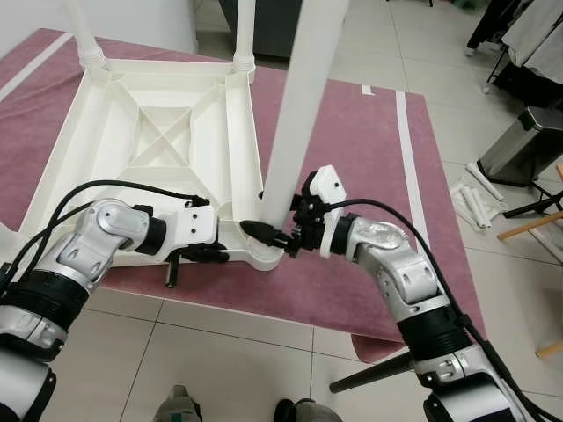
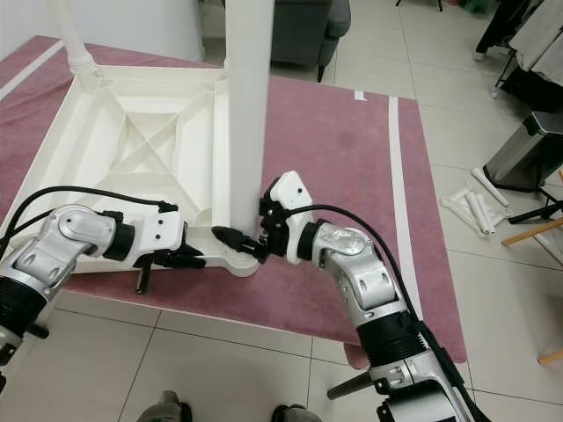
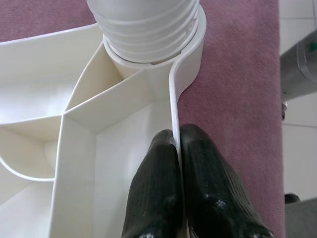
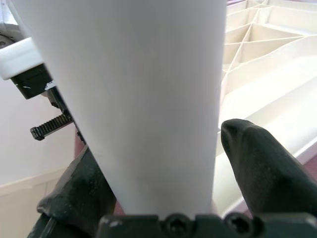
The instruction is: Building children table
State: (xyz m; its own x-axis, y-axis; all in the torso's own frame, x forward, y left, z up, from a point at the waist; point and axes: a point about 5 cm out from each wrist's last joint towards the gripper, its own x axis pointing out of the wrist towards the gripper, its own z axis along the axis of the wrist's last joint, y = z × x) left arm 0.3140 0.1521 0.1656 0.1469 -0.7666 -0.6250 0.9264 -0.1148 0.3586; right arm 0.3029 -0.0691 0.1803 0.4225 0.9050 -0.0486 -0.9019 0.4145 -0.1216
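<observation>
A: Upturned table [image 1: 158,132] on rug [image 1: 352,176]; right gripper [image 1: 280,237] open around leg [image 1: 295,123] above corner socket.

B: Left gripper [image 3: 177,163] pinching rim beside it. Probably light, stiff, slippery plastic; best gripped low.

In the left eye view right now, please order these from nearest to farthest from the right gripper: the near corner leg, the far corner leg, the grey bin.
1. The near corner leg, between the right gripper fingers.
2. The far corner leg, behind, across the upturned tabletop.
3. The grey bin, far right on tiles.
</observation>
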